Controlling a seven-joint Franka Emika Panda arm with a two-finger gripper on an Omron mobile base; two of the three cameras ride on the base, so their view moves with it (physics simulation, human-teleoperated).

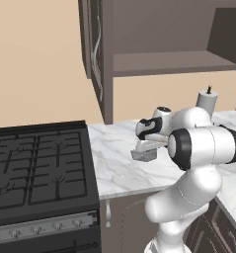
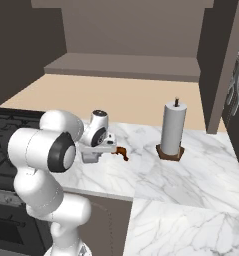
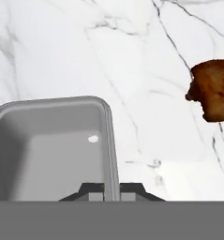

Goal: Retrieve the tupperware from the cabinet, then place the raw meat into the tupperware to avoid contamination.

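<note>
Translucent rect. tupperware (image 3: 52, 145) wall pinched by gripper (image 3: 112, 187).

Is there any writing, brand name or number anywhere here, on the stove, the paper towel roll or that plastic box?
None: no readable text in any view.
Stove: its front knobs carry no legible marks.
Paper towel roll: plain white.
Tupperware: plain grey plastic, held at its rim by the gripper.
Cabinet and marble counter: unmarked.

Base cameras flank arm, sharing counter (image 1: 114, 163); hand camera close above.
</note>
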